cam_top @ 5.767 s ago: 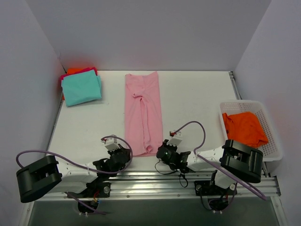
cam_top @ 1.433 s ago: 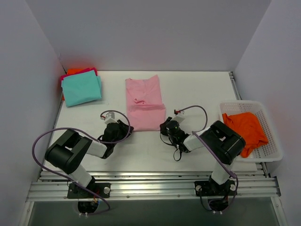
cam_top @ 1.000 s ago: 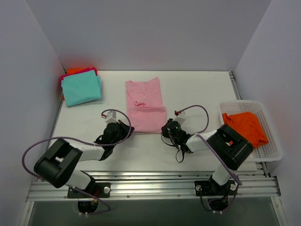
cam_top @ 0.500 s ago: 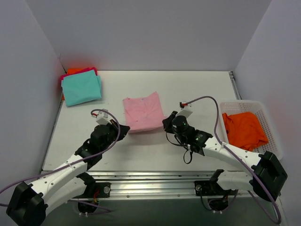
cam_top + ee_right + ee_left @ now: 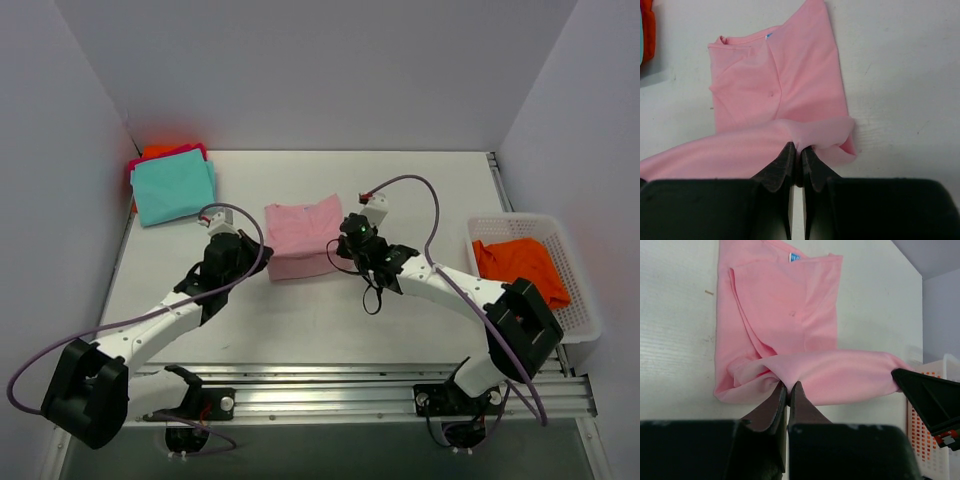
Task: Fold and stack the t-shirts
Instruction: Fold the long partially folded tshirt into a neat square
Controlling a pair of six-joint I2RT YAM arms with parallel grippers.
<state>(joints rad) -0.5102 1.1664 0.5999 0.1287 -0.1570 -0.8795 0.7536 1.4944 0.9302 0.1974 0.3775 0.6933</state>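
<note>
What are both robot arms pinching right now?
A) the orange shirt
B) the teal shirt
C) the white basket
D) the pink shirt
D: in each wrist view, the jaws are shut on a raised fold of the pink shirt.

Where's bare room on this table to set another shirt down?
Bare table lies between the pink shirt and the basket, and along the near edge. Crowded: left gripper and right gripper clamp the shirt; teal stack far left.
</note>
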